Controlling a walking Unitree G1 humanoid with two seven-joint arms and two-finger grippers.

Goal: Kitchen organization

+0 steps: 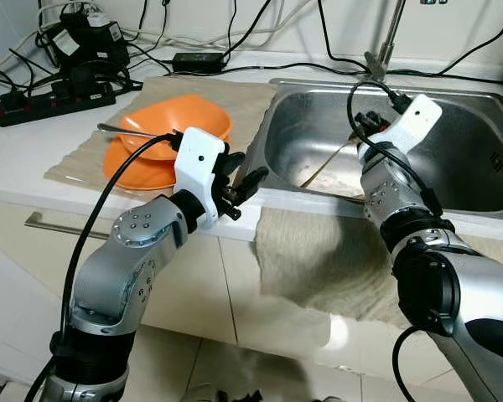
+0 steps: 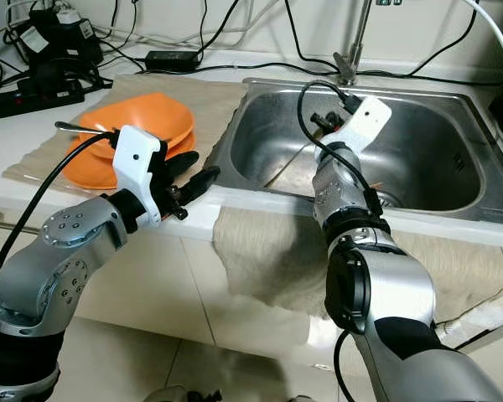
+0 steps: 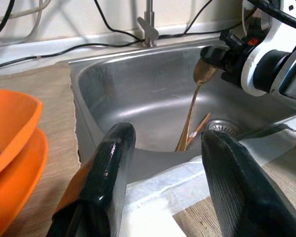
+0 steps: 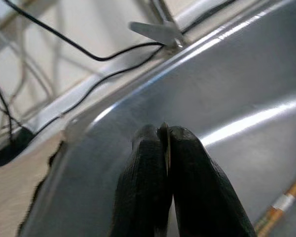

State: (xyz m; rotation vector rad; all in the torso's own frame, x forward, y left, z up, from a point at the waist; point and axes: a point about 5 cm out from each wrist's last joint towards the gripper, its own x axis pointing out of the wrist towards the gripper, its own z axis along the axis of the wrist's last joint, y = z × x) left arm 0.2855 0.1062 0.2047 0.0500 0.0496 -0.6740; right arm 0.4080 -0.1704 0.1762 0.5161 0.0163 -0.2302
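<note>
Spoon time: your right pincer clamps the long golden metal spoon above the steel sink; left pincer waits released by the counter edge.

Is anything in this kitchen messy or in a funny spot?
Yes. A power strip and tangled cables lie on the counter close to the sink, an odd place for plugs. A cloth droops over the sink's front edge. The right gripper pinches a gold spoon over the basin.
</note>
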